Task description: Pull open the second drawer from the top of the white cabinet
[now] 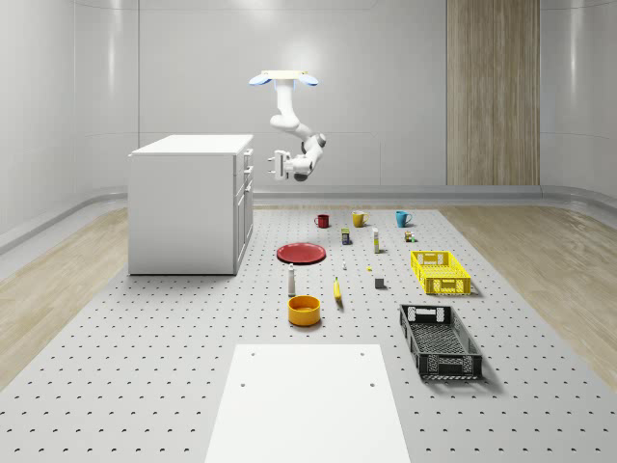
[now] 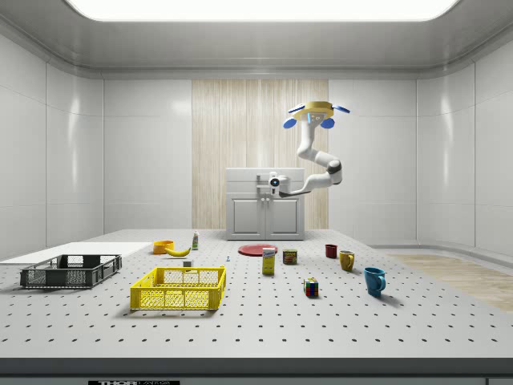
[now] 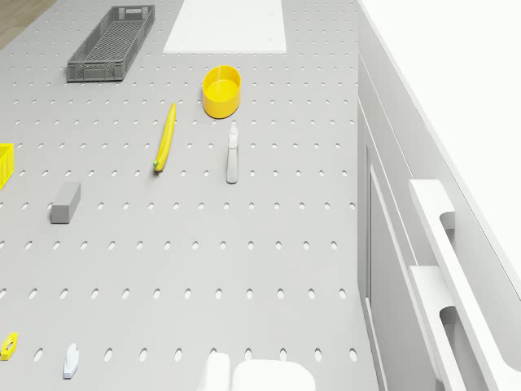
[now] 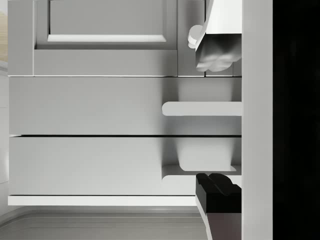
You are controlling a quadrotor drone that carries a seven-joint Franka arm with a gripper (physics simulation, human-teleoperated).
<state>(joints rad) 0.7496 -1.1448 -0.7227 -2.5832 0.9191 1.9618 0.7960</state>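
The white cabinet (image 1: 188, 207) stands on the perforated floor at the whole-scene view's left, its drawers stacked down the front face. The drone (image 1: 282, 79) hovers in front of that face, above cabinet height. Its arm bends down to the gripper (image 1: 272, 164), which points at the drawers a short gap away. In the wrist view the gripper (image 4: 216, 121) is open, with a pale finger (image 4: 216, 52) and a dark finger (image 4: 217, 192) far apart and nothing between them. The second drawer (image 4: 90, 105) is shut, and its handle (image 4: 200, 108) lies roughly between the fingers, farther off.
On the floor in front of the cabinet are a red plate (image 1: 301, 253), a small bottle (image 1: 291, 281), a banana (image 1: 337, 290) and an orange bowl (image 1: 304, 310). A yellow crate (image 1: 441, 272), a black crate (image 1: 441, 340), three mugs and a white board (image 1: 307, 400) lie farther out.
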